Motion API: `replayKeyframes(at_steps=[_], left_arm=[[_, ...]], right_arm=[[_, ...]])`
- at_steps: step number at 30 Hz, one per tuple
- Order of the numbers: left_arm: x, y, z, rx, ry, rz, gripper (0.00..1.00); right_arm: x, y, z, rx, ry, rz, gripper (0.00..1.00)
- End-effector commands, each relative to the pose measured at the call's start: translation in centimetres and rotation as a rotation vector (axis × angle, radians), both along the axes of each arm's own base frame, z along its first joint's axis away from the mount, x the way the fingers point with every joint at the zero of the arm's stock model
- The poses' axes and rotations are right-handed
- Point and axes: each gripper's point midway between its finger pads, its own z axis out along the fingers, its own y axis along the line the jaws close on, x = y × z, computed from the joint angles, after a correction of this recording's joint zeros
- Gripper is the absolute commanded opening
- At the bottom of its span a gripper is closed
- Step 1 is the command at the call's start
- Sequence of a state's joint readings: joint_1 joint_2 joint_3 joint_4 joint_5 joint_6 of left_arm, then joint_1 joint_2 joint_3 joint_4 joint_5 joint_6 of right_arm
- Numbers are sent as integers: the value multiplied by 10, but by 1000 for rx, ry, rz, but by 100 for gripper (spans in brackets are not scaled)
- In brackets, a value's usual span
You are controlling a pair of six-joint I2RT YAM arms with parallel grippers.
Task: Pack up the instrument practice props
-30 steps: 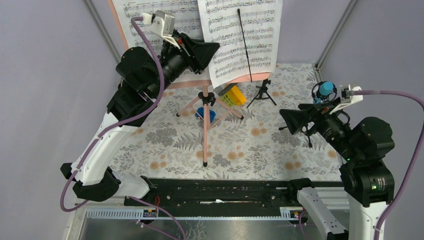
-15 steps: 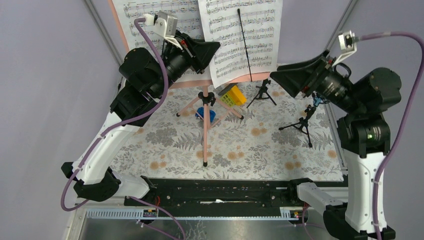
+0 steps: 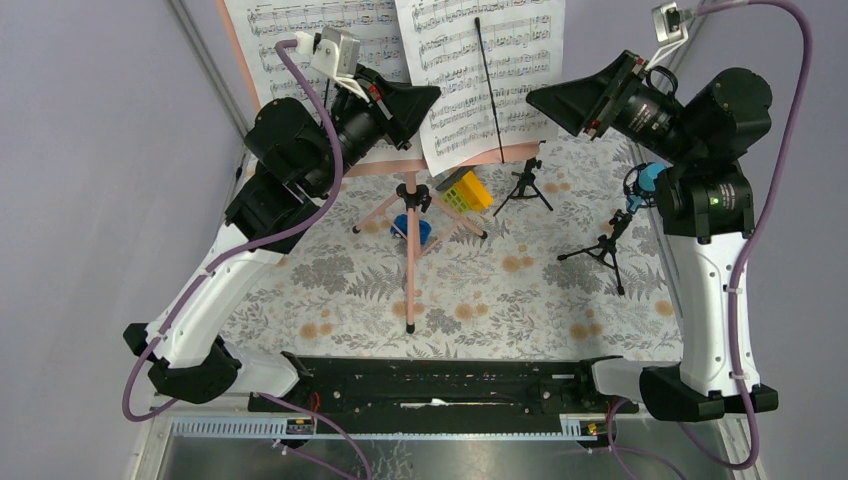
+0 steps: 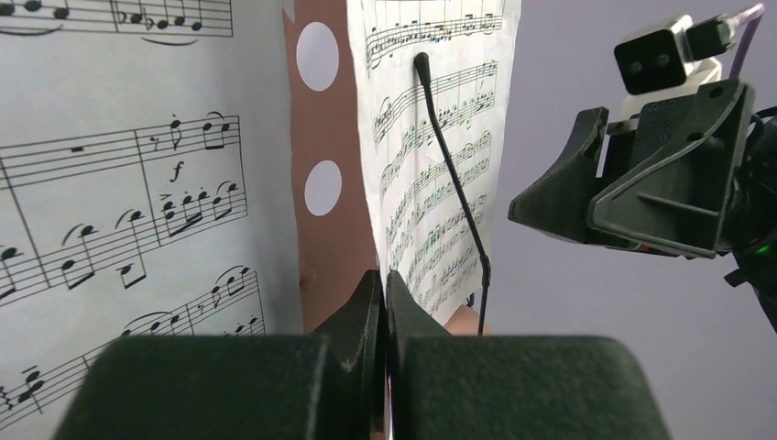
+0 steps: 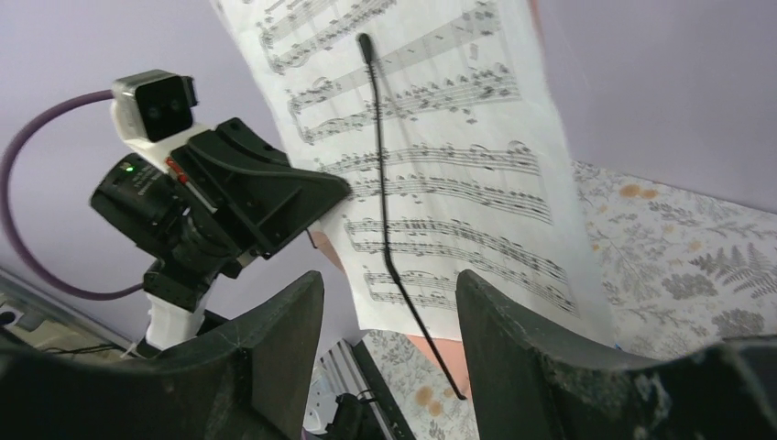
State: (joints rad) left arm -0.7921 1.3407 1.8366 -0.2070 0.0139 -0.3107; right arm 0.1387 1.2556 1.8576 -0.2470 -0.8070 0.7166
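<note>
The left hand [image 4: 385, 284] is shut tight at the right page's inner edge on the pink music stand [image 3: 410, 270], between its two sheet-music pages [image 3: 455, 60]; whether it pinches paper is unclear. The stand is upright on the floral tabletop [image 3: 500, 300]. The black page-holder arm rises in front of the right page. The right hand [image 5: 389, 280], fingers apart and holding nothing, faces that page. The blue mic [image 3: 650, 178] stands on its tripod at far right.
</note>
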Motion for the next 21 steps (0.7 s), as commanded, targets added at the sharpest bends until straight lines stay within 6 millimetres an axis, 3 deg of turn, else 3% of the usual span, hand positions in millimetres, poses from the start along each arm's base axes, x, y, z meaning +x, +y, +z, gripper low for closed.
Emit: replayKeyframes(at_steps=[1, 7, 16, 21], left_arm=[[-10, 11, 22, -58, -57, 7, 0], [-10, 10, 21, -56, -56, 8, 0], [-9, 9, 19, -68, -49, 3, 0], [-9, 9, 17, -62, -47, 3, 0]], right_arm=[[-27, 16, 33, 16, -116, 98, 61], [-24, 41, 32, -19, -116, 143, 59], [-1, 41, 26, -43, -111, 51, 56], [2, 51, 23, -49, -102, 82, 54]])
